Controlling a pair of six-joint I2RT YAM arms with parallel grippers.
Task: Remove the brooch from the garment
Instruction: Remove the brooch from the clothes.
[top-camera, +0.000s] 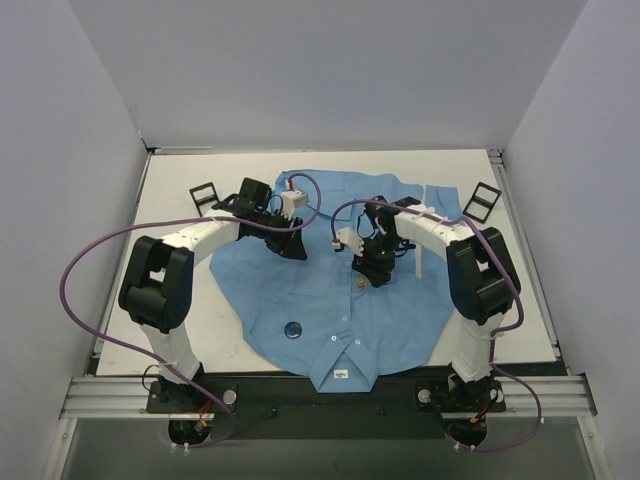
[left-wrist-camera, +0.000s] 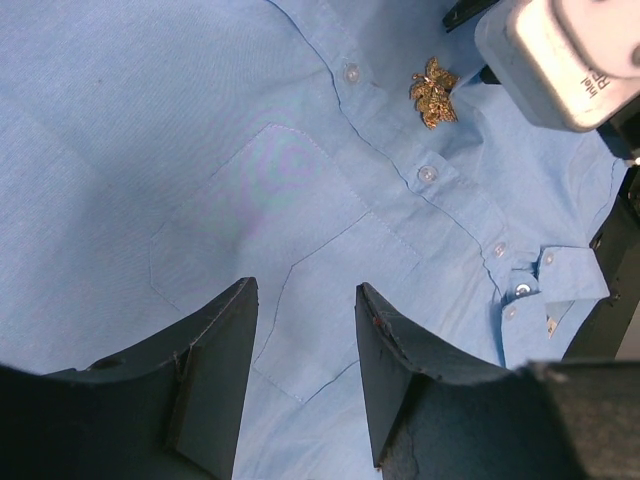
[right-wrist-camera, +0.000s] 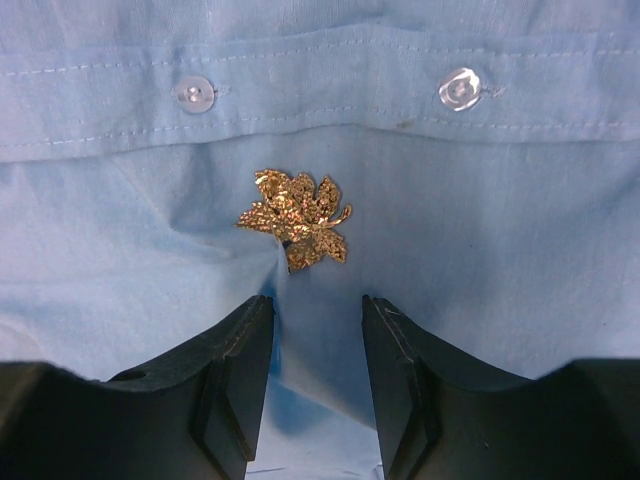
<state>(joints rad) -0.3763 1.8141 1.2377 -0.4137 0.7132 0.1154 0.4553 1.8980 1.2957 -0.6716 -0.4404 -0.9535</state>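
Top view: the gold leaf brooch (top-camera: 357, 283) sits mid-garment (top-camera: 270, 290).
Left wrist: left gripper (left-wrist-camera: 305, 300) stands parted and empty above the pocket (left-wrist-camera: 300, 210).
Right wrist: right gripper (right-wrist-camera: 317, 310) stands parted and empty, the brooch just beyond its tips. Recommend pinching the metal only, clear of the cloth.

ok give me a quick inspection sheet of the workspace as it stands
surface: white table, largely covered by the shirt
job's things: light blue shirt laid flat, collar toward the arms; gold leaf-shaped brooch on it beside the button placket
clutter: dark round disc on the shirt near the collar; left black frame and right black frame toward the far edge
grippers: left gripper open over the chest pocket, holding nothing; right gripper open, tips just short of the brooch
cables: purple cables looping along each arm
surroundings: plain grey walls; metal rail at the near edge
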